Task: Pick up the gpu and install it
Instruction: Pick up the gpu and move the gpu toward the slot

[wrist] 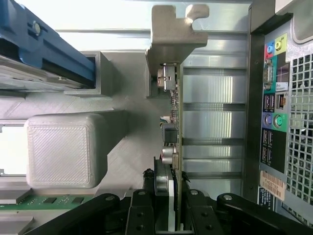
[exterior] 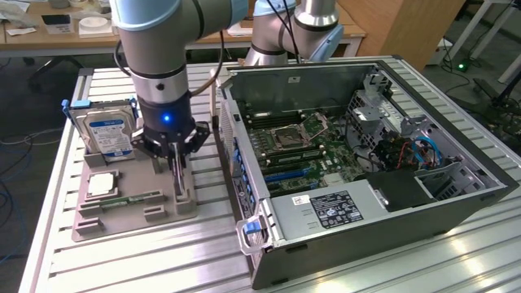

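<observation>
My end effector (wrist: 167,195) is clamped across the gpu (wrist: 179,122), standing on edge, long axis level, parallel to the computer case (exterior: 391,226) at the exterior view's right.

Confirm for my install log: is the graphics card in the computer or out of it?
Out. The graphics card stands on edge in the grey holder beside the open computer.

On the table (exterior: 163,262), the tray (exterior: 122,224) sits at the exterior view's left, with the computer case (exterior: 382,232) just beside it on the right. In the tray, the hard drive (exterior: 110,131) stands at the back and the memory stick (exterior: 130,199) lies in front. The gpu (wrist: 177,115) stands on edge nearest the case, pinched between my gripper's (wrist: 166,218) 2 fingers.
</observation>
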